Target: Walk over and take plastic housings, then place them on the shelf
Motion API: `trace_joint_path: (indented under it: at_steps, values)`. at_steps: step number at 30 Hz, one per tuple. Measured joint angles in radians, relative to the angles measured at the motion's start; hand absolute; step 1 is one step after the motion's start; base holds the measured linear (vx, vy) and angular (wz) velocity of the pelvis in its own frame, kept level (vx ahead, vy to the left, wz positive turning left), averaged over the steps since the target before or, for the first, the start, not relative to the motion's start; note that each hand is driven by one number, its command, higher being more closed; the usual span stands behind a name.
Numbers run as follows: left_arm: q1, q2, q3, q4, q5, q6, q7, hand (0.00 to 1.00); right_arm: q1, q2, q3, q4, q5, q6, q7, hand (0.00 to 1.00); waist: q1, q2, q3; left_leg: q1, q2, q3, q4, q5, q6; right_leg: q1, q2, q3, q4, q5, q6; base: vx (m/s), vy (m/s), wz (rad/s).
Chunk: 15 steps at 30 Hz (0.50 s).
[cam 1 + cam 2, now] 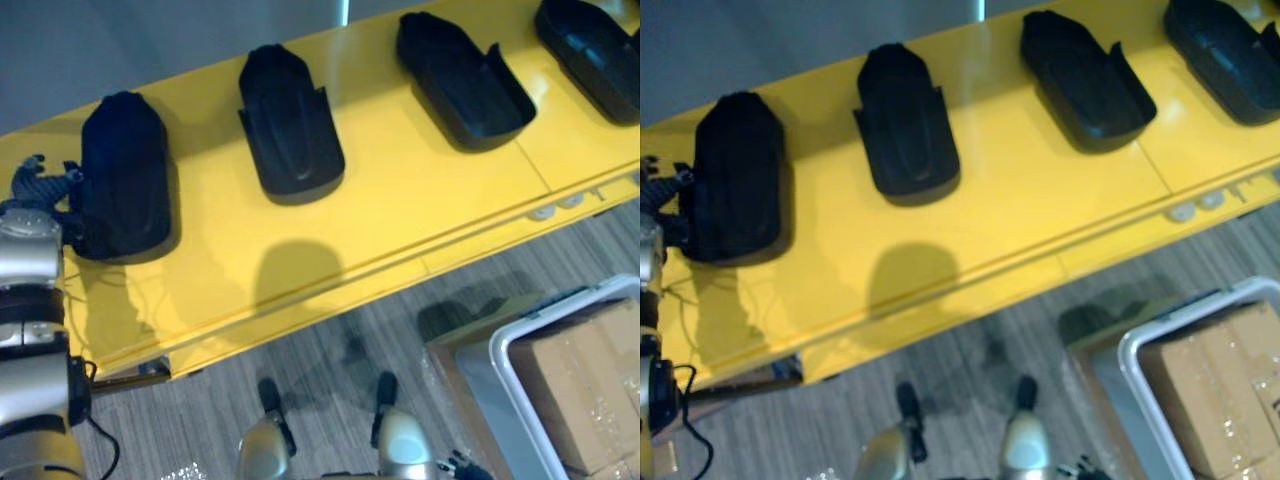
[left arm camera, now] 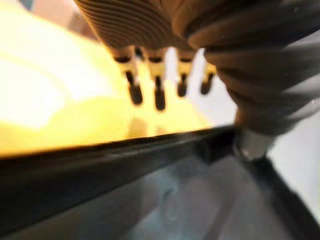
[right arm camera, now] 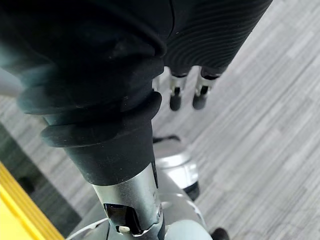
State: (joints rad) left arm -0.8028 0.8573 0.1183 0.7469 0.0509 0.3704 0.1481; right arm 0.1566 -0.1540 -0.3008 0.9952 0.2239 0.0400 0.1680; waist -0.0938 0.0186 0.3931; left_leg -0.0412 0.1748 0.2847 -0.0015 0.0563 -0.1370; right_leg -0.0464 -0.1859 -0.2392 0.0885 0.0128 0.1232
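I saw four plastic housings [image 1: 290, 125], all plain matte black, against the glossy bright yellow of the shelf [image 1: 400, 210]. Below it the floor [image 1: 330, 350] was grey with fine streaked lines. A white bin [image 1: 503, 370] held plain brown cardboard boxes [image 1: 580, 390], and my left hand [image 2: 135, 20] and right hand [image 3: 215, 30] each wore a dark ribbed cover, with silver fingers [image 2: 159, 95] tipped in black.
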Motion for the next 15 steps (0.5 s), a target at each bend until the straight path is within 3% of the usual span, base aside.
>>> trace_joint_path:
  at_steps: [6, 8, 11, 12, 14, 15]
  values:
    - [-0.006, -0.001, 0.039, -0.051, 0.036, -0.096, 0.207, 0.0, 0.01, 0.044, -0.051, -0.028, 0.054, -0.111, -0.067, 0.0, -0.002, -0.008, -0.024, 0.092, -0.001, 0.055, -0.049, 0.001, -0.002, 0.05, 0.007, 0.034, -0.022, 0.002, 0.003, 0.02, 0.011, -0.21]
    - [0.004, -0.001, 0.072, -0.111, 0.032, -0.167, 0.287, 0.0, 0.032, 0.075, -0.099, -0.052, 0.09, -0.161, -0.146, 0.0, -0.003, -0.01, -0.081, 0.117, -0.004, 0.068, -0.08, 0.01, -0.011, 0.06, 0.012, 0.042, -0.04, 0.006, 0.007, 0.08, 0.009, -0.17]
    - [0.045, -0.001, 0.124, -0.203, -0.006, -0.273, 0.377, 0.0, 0.06, 0.114, -0.119, -0.097, 0.141, -0.199, -0.239, 0.0, -0.006, -0.015, -0.159, 0.147, -0.008, 0.113, -0.08, 0.009, -0.012, 0.087, 0.011, 0.055, -0.068, 0.008, 0.01, 0.07, 0.008, -0.22]
    - [0.062, -0.001, 0.137, -0.232, -0.01, -0.295, 0.39, 0.0, 0.061, 0.123, -0.126, -0.106, 0.162, -0.203, -0.253, 0.0, -0.008, -0.013, -0.174, 0.148, -0.008, 0.115, -0.08, 0.009, -0.012, 0.088, 0.012, 0.056, -0.071, 0.008, 0.011, 0.06, -0.004, -0.12]
    - [0.138, -0.014, 0.195, -0.382, -0.04, -0.391, 0.436, 0.0, 0.063, 0.141, -0.158, -0.157, 0.219, -0.232, -0.309, 0.0, -0.017, -0.005, -0.208, 0.174, -0.009, 0.148, -0.08, 0.009, -0.012, 0.111, 0.013, 0.073, -0.088, 0.012, 0.012, 0.04, 0.0, -0.17]
    - [0.154, -0.024, 0.201, -0.42, -0.041, -0.403, 0.44, 0.0, 0.064, 0.141, -0.168, -0.174, 0.229, -0.238, -0.326, 0.0, -0.016, -0.002, -0.213, 0.182, -0.008, 0.153, -0.08, 0.008, -0.013, 0.119, 0.013, 0.075, -0.093, 0.013, 0.012, 0.0, 0.002, -0.16]
